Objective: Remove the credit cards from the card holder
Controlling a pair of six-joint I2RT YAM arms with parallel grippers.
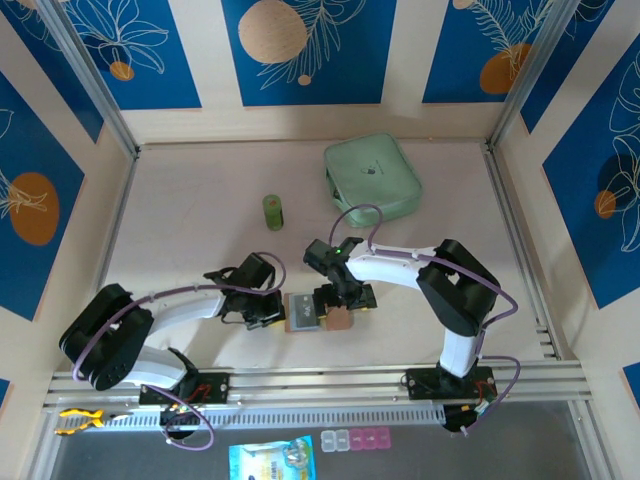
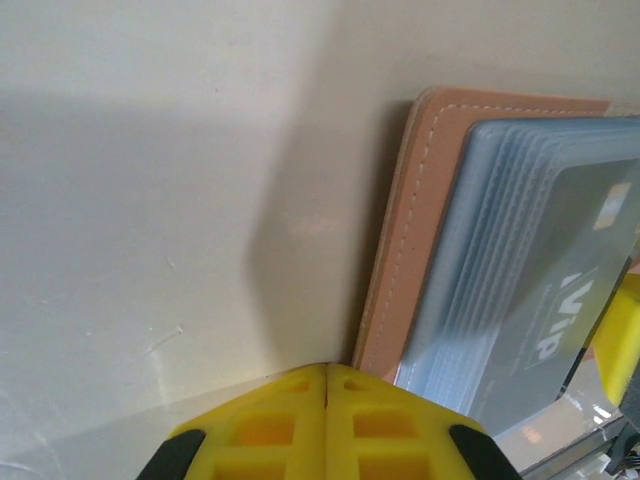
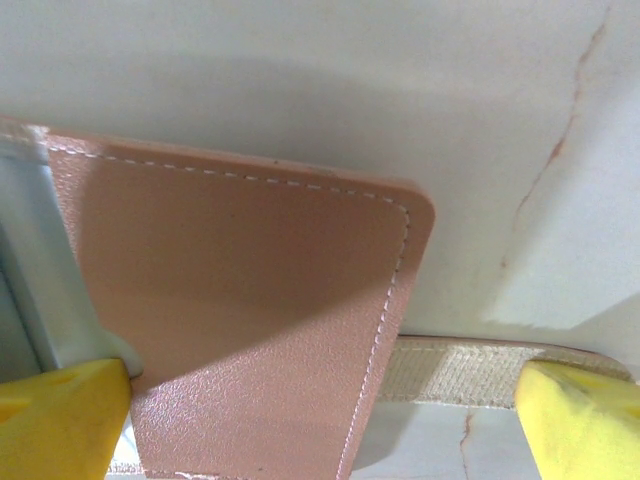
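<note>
The card holder (image 1: 315, 313) lies open on the surface (image 1: 200, 230) near its near edge, about midway left to right, right between the two grippers. Its grey-blue pocket half is on the left, and its pinkish-tan flap is on the right.

The left gripper (image 1: 272, 310) sits just to the left of it. In the left wrist view this gripper (image 2: 326, 372) is clenched, its yellow fingers pressed together on nothing, with the tips just beside the corner of the holder (image 2: 400, 230).

The right gripper (image 1: 340, 300) is over the tan flap. In its wrist view the gripper (image 3: 315, 375) is released, with one finger on either side of the flap (image 3: 250, 300). The left finger is at the flap's edge and the right one stands apart from it.

Of the credit cards (image 2: 545, 300), one grey face printed "VIP" shows in the layered pockets. How many others are stacked there cannot be told, and the right frame edge cuts the pockets off.

One mint-green zip case (image 1: 372, 178) lies at the back, just right of centre, well apart, and one small green cylinder (image 1: 273, 212) lies to its left.
</note>
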